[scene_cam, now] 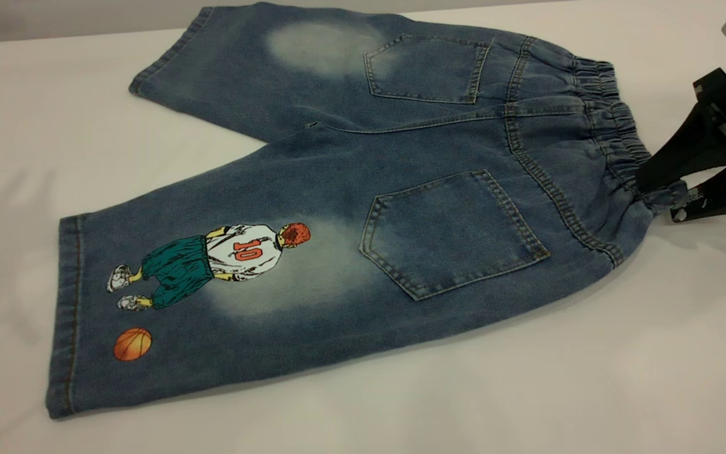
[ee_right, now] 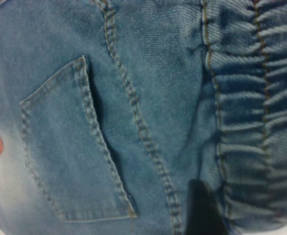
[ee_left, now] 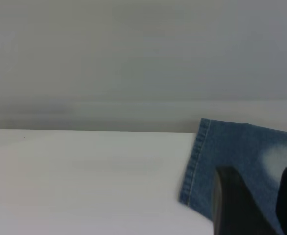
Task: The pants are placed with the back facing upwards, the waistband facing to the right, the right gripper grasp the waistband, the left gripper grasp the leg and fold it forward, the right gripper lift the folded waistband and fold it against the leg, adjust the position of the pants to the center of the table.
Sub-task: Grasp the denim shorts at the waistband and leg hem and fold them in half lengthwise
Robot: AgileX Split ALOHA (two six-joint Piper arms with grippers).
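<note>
- I see the pants (scene_cam: 363, 189) lying flat on the white counter (scene_cam: 527, 391), back side up, with both back pockets showing.
- The stretchy waistband (scene_cam: 609, 132) is at the right end of the pants, and the two legs spread out to the left of it.
- The leg (scene_cam: 199, 296) with the picture is the one nearer the camera. It shows a red-haired player (scene_cam: 212, 261) in a white shirt with the number 10 and green shorts.
- An orange basketball (scene_cam: 132, 344) is printed just below the player, close to the hem of that leg.
- The plain leg (scene_cam: 262, 69) lies on the far side of the printed leg and has a pale faded patch.
- My right pincer (scene_cam: 659, 186) is at the near corner of the waistband. It is still open around the gathered cloth there, and the denim bunches up between its fingers.
- In the right wrist view I see one back pocket (ee_right: 70, 147) close up, the ruffled waistband (ee_right: 251, 107) next to it, and one dark fingertip (ee_right: 202, 208) pressed against the cloth.
- In the left wrist view my left pincer (ee_left: 261, 200) is away from the pants. Two dark fingers (ee_left: 234, 205) show with a gap between them, so it is released and holds nothing.
- The blue cloth lies behind those fingers, flat on the counter.
</note>
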